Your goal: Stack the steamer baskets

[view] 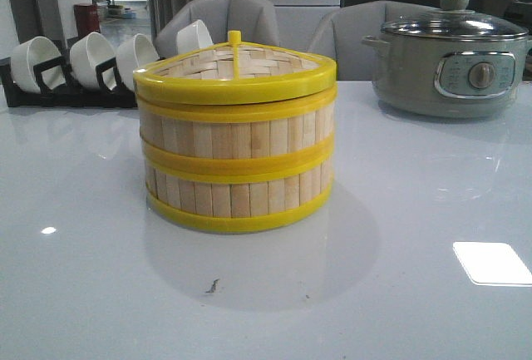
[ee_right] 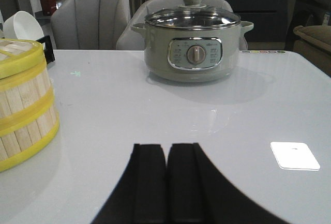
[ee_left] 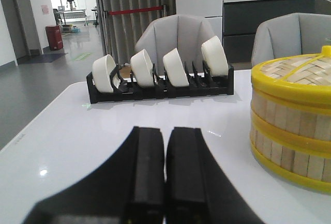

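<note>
Two steamer baskets [view: 237, 160] of pale bamboo slats with yellow rims stand one on the other in the middle of the white table, and a woven lid [view: 235, 69] with a yellow rim and knob sits on top. The same stack [ee_left: 295, 125] fills the edge of the left wrist view and shows again as the stack [ee_right: 23, 105] in the right wrist view. My left gripper [ee_left: 165, 131] is shut and empty, low over the table, apart from the stack. My right gripper [ee_right: 166, 146] is also shut and empty, on the stack's other side. Neither gripper shows in the front view.
A black rack [view: 66, 86] with white bowls [ee_left: 139, 69] stands at the back left. A grey electric pot [view: 449, 65] with a glass lid stands at the back right, also as the pot [ee_right: 194, 45]. Grey chairs [view: 224, 15] line the table's far edge.
</note>
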Robot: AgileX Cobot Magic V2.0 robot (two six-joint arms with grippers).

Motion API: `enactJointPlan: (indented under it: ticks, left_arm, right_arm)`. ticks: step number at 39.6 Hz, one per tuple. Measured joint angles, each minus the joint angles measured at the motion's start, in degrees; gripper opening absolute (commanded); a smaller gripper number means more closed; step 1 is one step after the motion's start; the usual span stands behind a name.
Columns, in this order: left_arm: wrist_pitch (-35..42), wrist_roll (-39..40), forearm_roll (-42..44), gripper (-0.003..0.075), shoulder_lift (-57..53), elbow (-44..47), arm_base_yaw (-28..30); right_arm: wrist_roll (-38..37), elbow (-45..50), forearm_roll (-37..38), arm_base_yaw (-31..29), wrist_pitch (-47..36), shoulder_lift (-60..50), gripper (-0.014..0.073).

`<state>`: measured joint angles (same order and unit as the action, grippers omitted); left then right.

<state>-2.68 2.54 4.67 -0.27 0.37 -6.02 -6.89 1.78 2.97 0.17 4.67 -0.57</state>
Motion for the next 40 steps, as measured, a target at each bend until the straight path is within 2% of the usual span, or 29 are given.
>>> enactJointPlan:
  ticks: [16,26,40]
  left_arm:
    - [0.0,0.0,0.0,0.0095,0.0,0.0,0.0]
    - [0.0,0.0,0.0,0.0095,0.0,0.0,0.0]
    - [0.0,0.0,0.0,0.0095,0.0,0.0,0.0]
  right_arm:
    - [0.0,0.0,-0.7,0.0,0.4,0.0,0.0028]
    - [6.9,0.0,-8.2,0.0,1.7,0.0,0.0028]
    - [8.9,0.0,-9.3,0.0,1.8,0.0,0.0028]
